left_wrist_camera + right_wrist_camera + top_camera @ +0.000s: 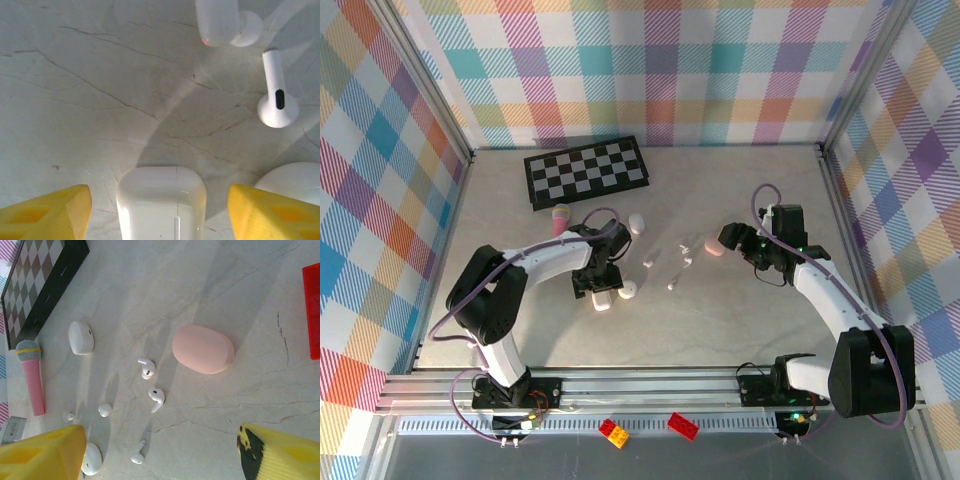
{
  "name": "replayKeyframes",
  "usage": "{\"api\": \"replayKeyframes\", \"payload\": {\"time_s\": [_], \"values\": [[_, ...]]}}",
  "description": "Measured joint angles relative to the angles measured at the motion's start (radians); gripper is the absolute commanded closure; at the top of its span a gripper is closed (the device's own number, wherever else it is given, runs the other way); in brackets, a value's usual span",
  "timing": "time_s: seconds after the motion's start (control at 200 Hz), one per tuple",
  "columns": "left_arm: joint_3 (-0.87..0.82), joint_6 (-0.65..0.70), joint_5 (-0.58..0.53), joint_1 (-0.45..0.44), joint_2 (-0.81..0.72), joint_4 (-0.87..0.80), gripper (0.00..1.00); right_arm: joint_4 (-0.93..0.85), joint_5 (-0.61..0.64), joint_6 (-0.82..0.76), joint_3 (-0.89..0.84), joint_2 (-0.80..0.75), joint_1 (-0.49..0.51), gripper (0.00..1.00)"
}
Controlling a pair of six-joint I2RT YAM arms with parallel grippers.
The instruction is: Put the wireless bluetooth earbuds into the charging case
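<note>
A white charging case (161, 202) lies on the table between the yellow fingers (45, 212) of my left gripper (160, 212). The jaws are open, with a gap on each side of the case. In the top view that gripper (598, 283) hangs over the case (603, 302). Two white earbuds (276, 95) (227, 22) lie just beyond it. My right gripper (162, 455) is open and holds nothing. It hovers near a pink case (203, 349), with several white earbuds (156, 398) (146, 368) (137, 454) scattered on the table under it.
A second rounded white case (295, 182) lies close to the left gripper's right finger, and another white case (637, 224) sits further back. A pink toy microphone (561, 218) and a chessboard (586, 170) lie at the back left. Two toy bricks (613, 432) rest on the front rail.
</note>
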Motion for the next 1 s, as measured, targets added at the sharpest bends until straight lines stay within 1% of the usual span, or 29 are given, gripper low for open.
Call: {"api": "replayKeyframes", "payload": {"time_s": [0.11,0.205,0.405,0.495,0.58,0.69,0.835,0.895,1.0], "values": [[0.0,0.018,0.005,0.0,0.009,0.0,0.32,0.0,0.0,0.0,0.0,0.0,0.0,0.21],[0.0,0.027,0.005,0.0,0.01,0.002,0.36,0.0,0.0,0.0,0.0,0.0,0.0,0.21],[-0.011,0.029,0.028,0.0,0.032,0.024,0.37,-0.011,0.0,0.0,0.0,-0.016,0.0,0.21],[-0.014,0.028,0.038,0.0,0.036,0.032,0.45,-0.016,0.001,-0.003,0.0,-0.026,0.0,0.21],[-0.014,0.021,0.045,0.0,0.036,0.039,0.49,-0.021,0.004,-0.004,0.0,-0.03,0.0,0.21],[-0.014,0.022,0.042,0.0,0.034,0.038,0.52,-0.023,0.005,-0.004,0.0,-0.032,0.0,0.21],[-0.014,0.017,0.035,0.0,0.02,0.037,0.53,-0.023,-0.003,-0.019,0.0,-0.05,0.0,0.2],[-0.014,0.006,0.026,0.0,0.0,0.034,0.54,-0.021,-0.014,-0.031,0.0,-0.071,0.0,0.19],[-0.011,-0.017,0.006,0.0,-0.061,0.023,0.54,-0.002,-0.044,-0.061,-0.011,-0.126,0.002,0.19]]}}
